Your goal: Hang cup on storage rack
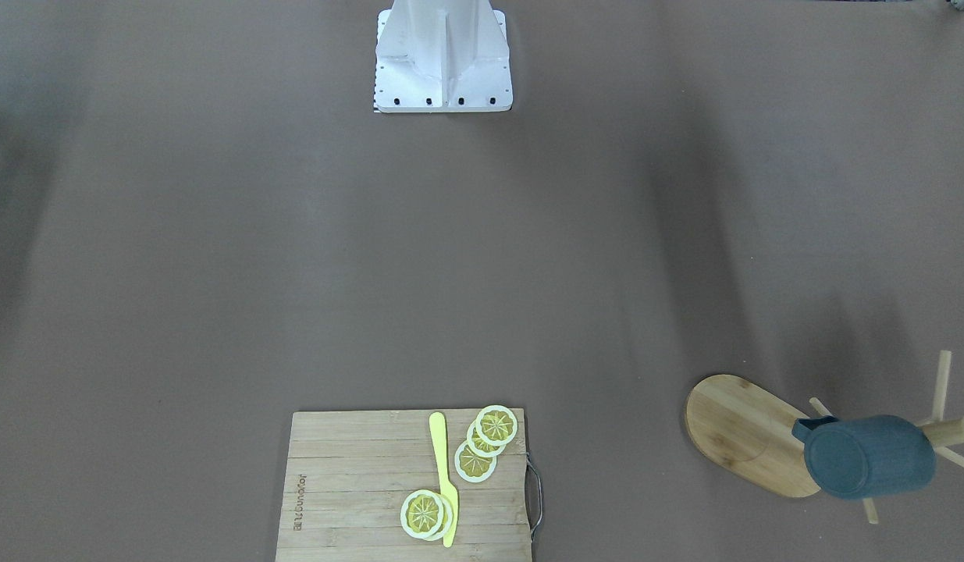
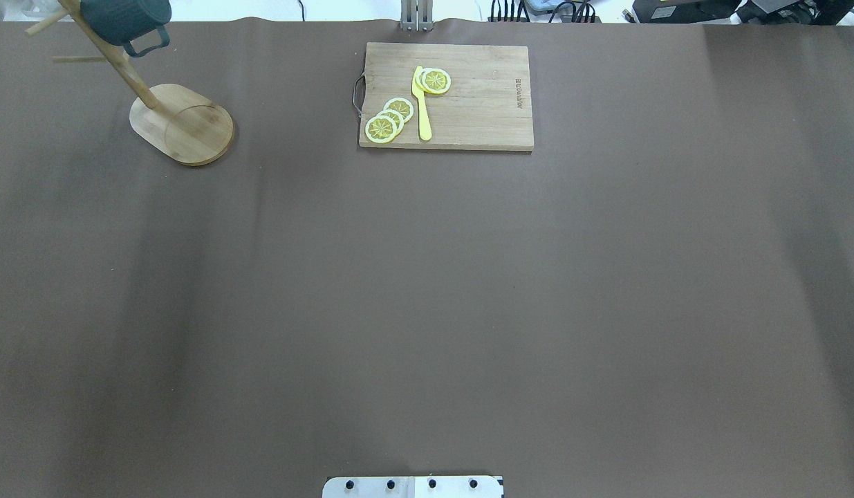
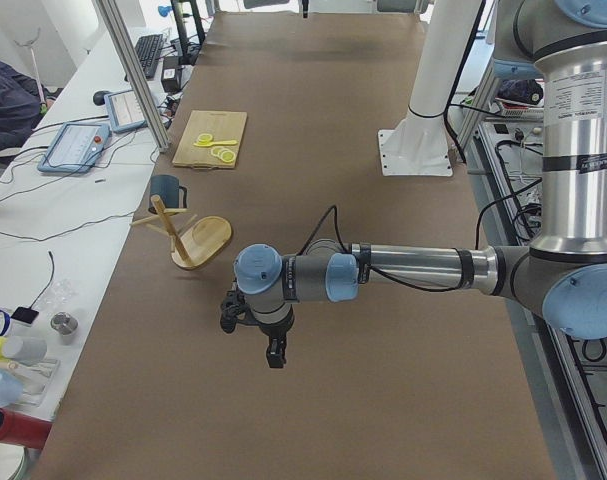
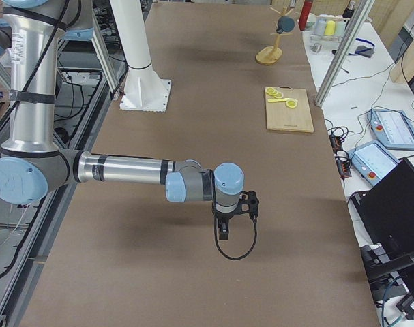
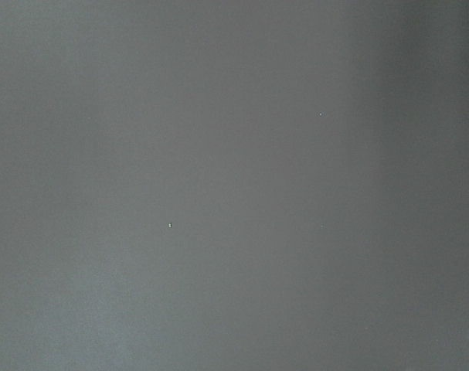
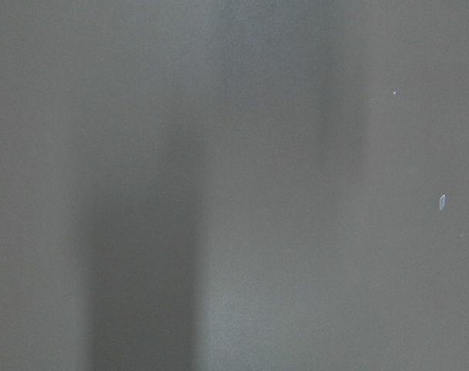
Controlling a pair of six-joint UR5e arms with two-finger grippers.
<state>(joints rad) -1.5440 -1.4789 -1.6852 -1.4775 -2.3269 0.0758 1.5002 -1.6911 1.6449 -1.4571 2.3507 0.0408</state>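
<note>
- Upper left of the overhead view: the cup (image 2: 126, 17) hangs high on the storage rack (image 2: 184, 128), clear of the table (image 2: 427, 311), with its handle pointing down toward the oval base. I cannot tell which peg carries it, or whether the peg goes through the handle or into the mouth. If the hold is shallow, a small knock could let the cup slide off the angled peg and drop onto the base or the table.
- Same corner: the cup's weight sits near the top of the post and to one side, so the rack is probably top-heavy. A push on the post could tip it over with the cup on it. The rack also stands near the table's edge, so a fall could carry things off the table.
- Upper middle: the cutting board (image 2: 468, 104), with lemon slices (image 2: 388, 117) and a yellow knife (image 2: 421, 104) on it, lies well apart from the rack and seems out of harm's way.
- Left-side view, lower middle: the left gripper (image 3: 273, 352) points down over the brown table cover, well apart from the rack. I cannot tell whether its jaws are parted or closed. A careless sweep toward the rack looks like the main risk.
- Right-side view, centre: the right gripper (image 4: 224, 230) also points down at the table, far from rack and board. Its jaw state cannot be told either.
</note>
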